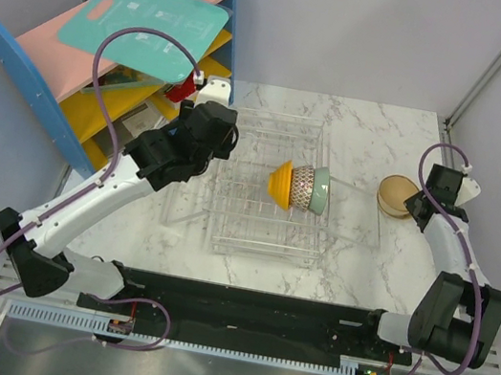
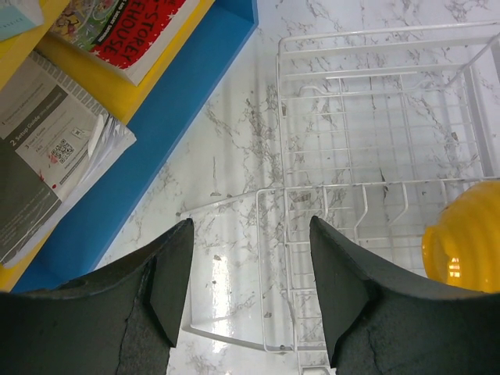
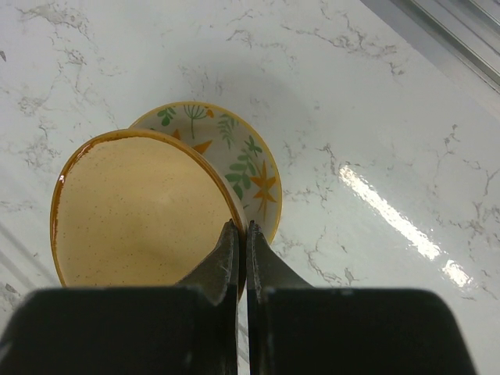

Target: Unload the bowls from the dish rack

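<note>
While three bowls wait in the rack, step in hand: the right arm is setting one cream bowl into another, at the right of the top view.
Right gripper (image 3: pixel 238 234): clenched on the near rim of the upper cream bowl (image 3: pixel 141 211), the wall pinched between its two fingers.
Upper cream bowl: tilted, resting partly inside the floral cream bowl (image 3: pixel 254 168), which sits on the marble table (image 1: pixel 355 255) right beside the dish rack's right wire wing.
Doing it well: judged from the tilt, the upper bowl wants lowering until its base settles level in the floral one. The fingers should then part only a little and lift straight up, so that neither bowl is dragged or tipped.
Risk: letting go while the bowl leans could let it slide off the lower rim onto the marble.
Left gripper (image 2: pixel 250 226): released, jaws wide with nothing between them, hanging over the rack's left edge near the blue-and-yellow shelf (image 2: pixel 187 101).
In the rack: the orange bowl (image 1: pixel 279 183), the mesh-patterned bowl (image 1: pixel 303 187) and the mint bowl (image 1: pixel 322 192) stand on edge in a row at the centre of the top view, each touching its neighbour.
Progress: about two of five bowls look unloaded.
Next call: probably the orange bowl, which already shows at the right edge of the left wrist view.
</note>
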Motion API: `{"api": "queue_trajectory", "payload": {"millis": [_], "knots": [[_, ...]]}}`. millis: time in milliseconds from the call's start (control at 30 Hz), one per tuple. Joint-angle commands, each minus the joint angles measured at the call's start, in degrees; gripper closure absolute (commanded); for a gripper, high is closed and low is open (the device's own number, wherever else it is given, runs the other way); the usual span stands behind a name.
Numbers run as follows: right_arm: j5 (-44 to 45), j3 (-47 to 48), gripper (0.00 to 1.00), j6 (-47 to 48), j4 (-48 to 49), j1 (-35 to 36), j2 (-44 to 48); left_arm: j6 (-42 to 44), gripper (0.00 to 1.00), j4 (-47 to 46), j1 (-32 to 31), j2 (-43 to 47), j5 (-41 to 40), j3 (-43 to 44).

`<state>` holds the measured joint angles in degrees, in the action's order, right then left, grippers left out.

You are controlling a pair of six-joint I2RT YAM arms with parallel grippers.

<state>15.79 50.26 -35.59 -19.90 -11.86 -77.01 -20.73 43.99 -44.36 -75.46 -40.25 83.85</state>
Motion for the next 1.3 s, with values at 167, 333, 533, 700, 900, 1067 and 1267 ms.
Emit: {"api": "queue_trajectory", "payload": {"millis": [167,333,533,700,900,1067,1267], "knots": [[2.05,0.36,1.0,-1.06,6.89,-0.18,-2.17,-2.12,0.33,-1.98,0.15,2.69,0.08,-1.15],[3.28,0.01,0.98,-0.7,6.89,-0.27,-2.44,-2.21,0.33,-1.89,0.15,2.51,0.43,-0.8],[3.28,0.1,0.84,-0.88,6.72,-0.27,-3.14,-1.24,0.34,-1.89,0.15,0.49,3.77,0.26],[1.26,0.98,0.55,-0.09,6.28,-0.27,-3.32,-0.28,0.35,-1.89,0.15,-1.26,5.71,1.49],[1.35,1.07,0.46,-1.23,5.14,-0.27,-2.01,-0.01,0.36,-1.89,0.15,-1.97,6.23,2.36],[0.65,1.16,0.35,-3.25,3.73,-0.27,3.0,1.3,0.34,-1.8,-0.11,-3.9,10.18,3.77],[-6.11,1.51,0.33,-6.5,1.44,-0.18,7.84,5.52,0.3,-1.1,-6.86,-10.83,7.56,10.79]]}}
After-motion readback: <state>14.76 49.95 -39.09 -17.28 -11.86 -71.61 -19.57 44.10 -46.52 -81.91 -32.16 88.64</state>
